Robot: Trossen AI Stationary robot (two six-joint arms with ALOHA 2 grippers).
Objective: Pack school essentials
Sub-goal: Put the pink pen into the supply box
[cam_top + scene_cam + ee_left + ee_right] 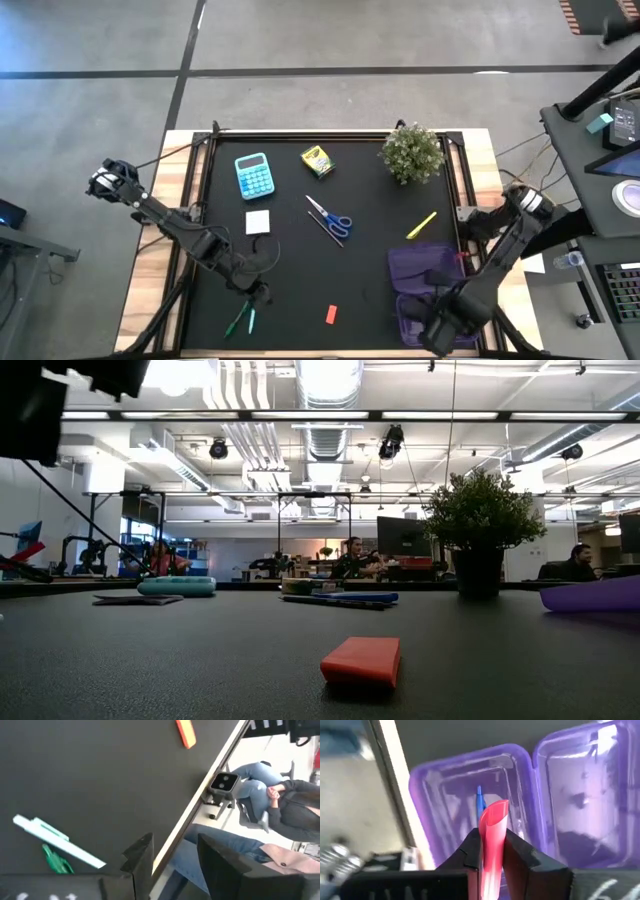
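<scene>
Right wrist view puts the right gripper (492, 850) pinched tight on a pink pen (492, 832), its free end poking up over the open purple case (470, 785), where a blue pen (480, 802) already lies. From above, that gripper (440, 325) hangs over the case (425, 290) at the table's near right corner.

Across the mat, the left gripper (172, 855) stands partly spread with nothing between its fingers, just beside a teal pen (57, 842) and a green one (57, 862).

The pink pen sits close to the case's wall, and beyond that wall the table edge is near. Let go off-centre or tilted, I'd guess it could glance off the rim and roll to the floor.

The left arm has open mat ahead towards the orange eraser (331, 314), though its gripper also works hard by the near edge.
</scene>
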